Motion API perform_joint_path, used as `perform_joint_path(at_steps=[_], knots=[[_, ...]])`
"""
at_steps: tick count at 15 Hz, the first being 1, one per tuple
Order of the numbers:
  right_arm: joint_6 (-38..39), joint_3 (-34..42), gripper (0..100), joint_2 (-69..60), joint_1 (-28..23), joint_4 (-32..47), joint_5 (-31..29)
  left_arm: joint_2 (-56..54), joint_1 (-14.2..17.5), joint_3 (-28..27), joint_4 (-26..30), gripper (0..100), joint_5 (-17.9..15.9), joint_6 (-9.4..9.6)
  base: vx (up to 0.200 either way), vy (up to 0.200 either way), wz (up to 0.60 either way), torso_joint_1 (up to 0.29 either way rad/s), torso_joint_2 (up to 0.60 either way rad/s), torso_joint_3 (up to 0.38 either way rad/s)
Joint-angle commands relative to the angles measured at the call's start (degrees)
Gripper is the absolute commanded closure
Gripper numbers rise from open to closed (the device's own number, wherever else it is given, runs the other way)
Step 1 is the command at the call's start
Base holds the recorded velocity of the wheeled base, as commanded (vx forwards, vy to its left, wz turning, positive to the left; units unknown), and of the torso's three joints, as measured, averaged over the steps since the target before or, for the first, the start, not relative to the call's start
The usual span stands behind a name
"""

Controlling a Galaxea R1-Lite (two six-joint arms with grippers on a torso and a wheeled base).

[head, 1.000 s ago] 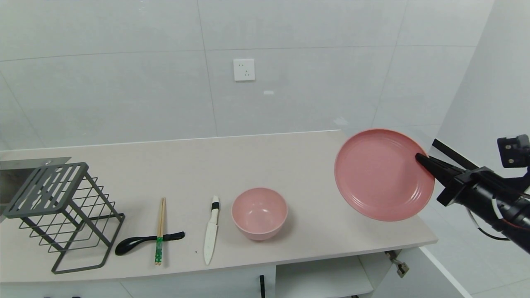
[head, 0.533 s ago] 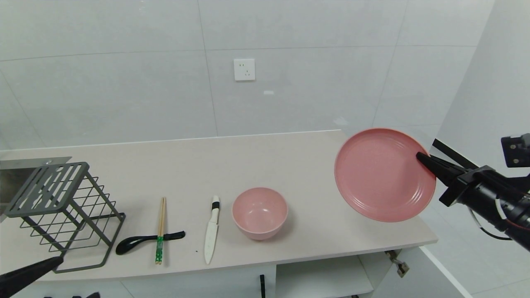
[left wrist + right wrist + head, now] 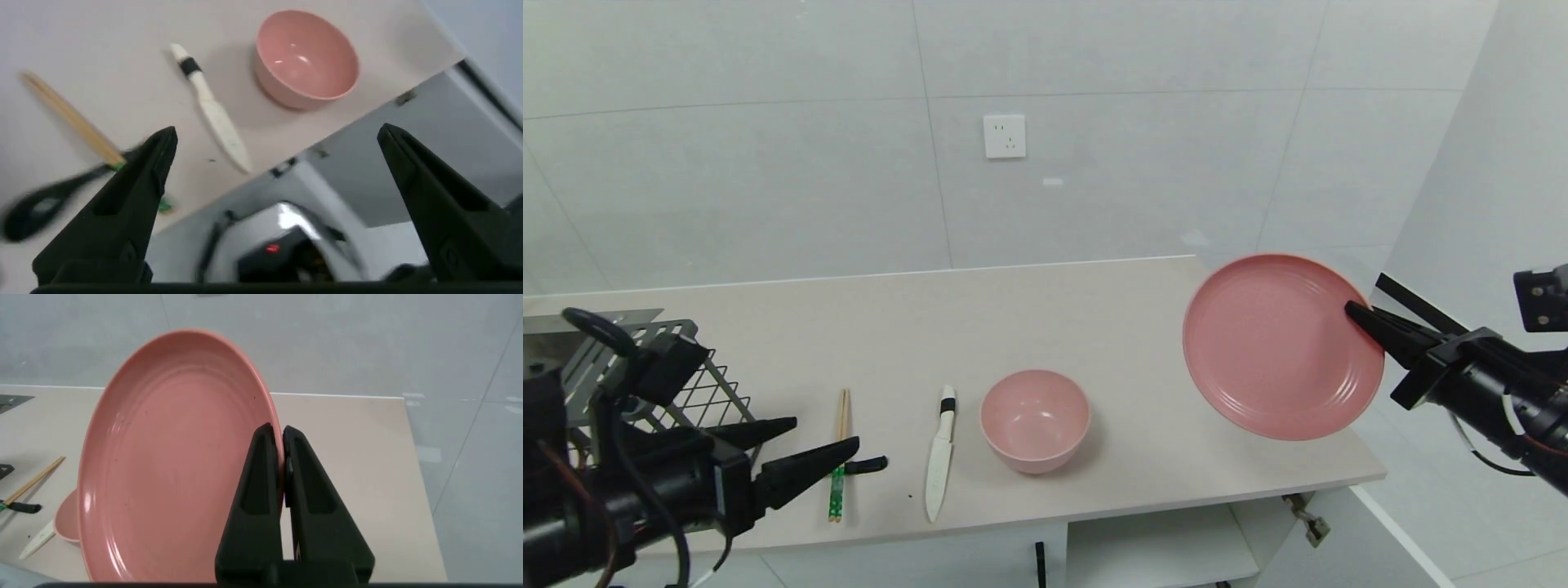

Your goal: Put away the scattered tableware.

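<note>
My right tool point(image 3: 1356, 314) clamps the rim of the pink plate point(image 3: 1270, 343), tilted in air at the right end of the worktop point(image 3: 1143, 327); I fear the thin edge grip slips. My left tool point(image 3: 825, 433) gapes near the chopsticks point(image 3: 840, 425).

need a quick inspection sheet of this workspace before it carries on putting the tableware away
surface: beige counter, bare between items
job's things: pink plate tilted, held off the counter's right end; pink bowl upright; knife flat; chopsticks across the black spoon; wire rack at left end
clutter: nothing seen
tools: left tool open, by the spoon; right tool shut on the plate's rim
cables: black cable hangs under right arm
surroundings: tiled wall, wall socket; open cupboard shelf below
</note>
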Motion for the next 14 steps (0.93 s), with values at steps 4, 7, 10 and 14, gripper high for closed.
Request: perform_joint_path(at_steps=[4, 7, 10, 14], knots=[[0.0, 0.4, 100, 0.1, 0.1, -0.1, 0.0, 11.3, -9.4, -6.3, -0.7, 0, 8.7, -11.9, 0.0, 0.0, 0.0, 0.0, 0.0, 0.0], [-0.2, 0.5, 100, 0.1, 0.2, -0.1, 0.0, 16.4, -12.6, -10.6, -0.6, 0, 9.6, -12.34, 0.0, 0.0, 0.0, 0.0, 0.0, 0.0], [-0.3, 0.5, 100, 0.1, 0.2, -0.1, 0.0, 21.3, -13.9, -14.3, -0.6, 0, 10.7, -12.25, 0.0, 0.0, 0.0, 0.0, 0.0, 0.0], [-0.3, 0.9, 100, -0.2, 0.2, -0.1, 0.0, 27.5, -15.6, -19.5, -0.7, 0, 15.0, -12.34, 0.0, 0.0, 0.0, 0.0, 0.0, 0.0]])
